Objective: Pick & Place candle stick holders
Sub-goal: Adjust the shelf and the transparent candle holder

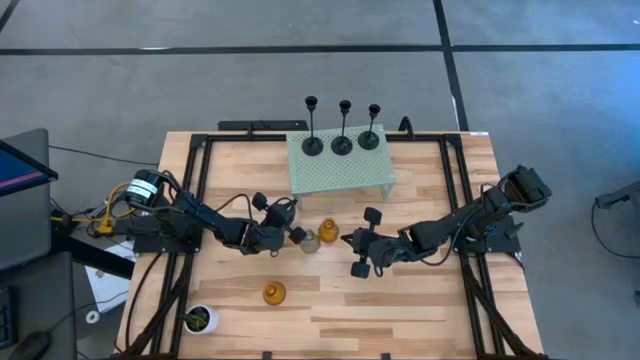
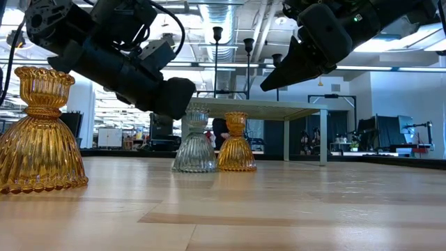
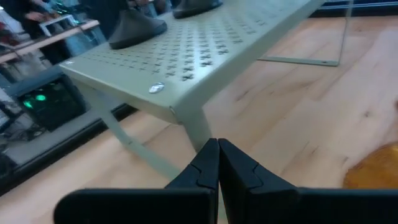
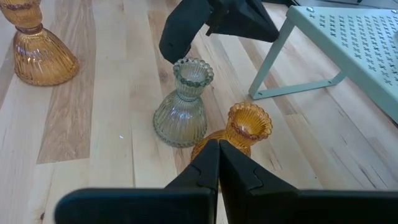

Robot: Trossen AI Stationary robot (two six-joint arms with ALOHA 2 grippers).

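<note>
Three black holders (image 1: 342, 143) stand on the pale green perforated stand (image 1: 340, 172) at the table's far side. A pale grey holder (image 4: 181, 112) and an amber holder (image 4: 239, 130) stand upright side by side on the table before the stand. A second amber holder (image 1: 274, 293) stands nearer the front. My left gripper (image 1: 293, 232) is shut, its tips by the stand's front left corner. My right gripper (image 1: 352, 243) is shut and raised above the table (image 2: 279, 77), just right of the amber holder. My left gripper's shut fingers (image 4: 173, 46) come slanting down from the table's left, toward the stand's front left leg. The grey holder stands upright on its base.
A small white pot with a green plant (image 1: 200, 318) stands at the front left corner. The stand's legs (image 4: 273, 59) are close behind the two holders. There is bare wood at the table's front middle and right.
</note>
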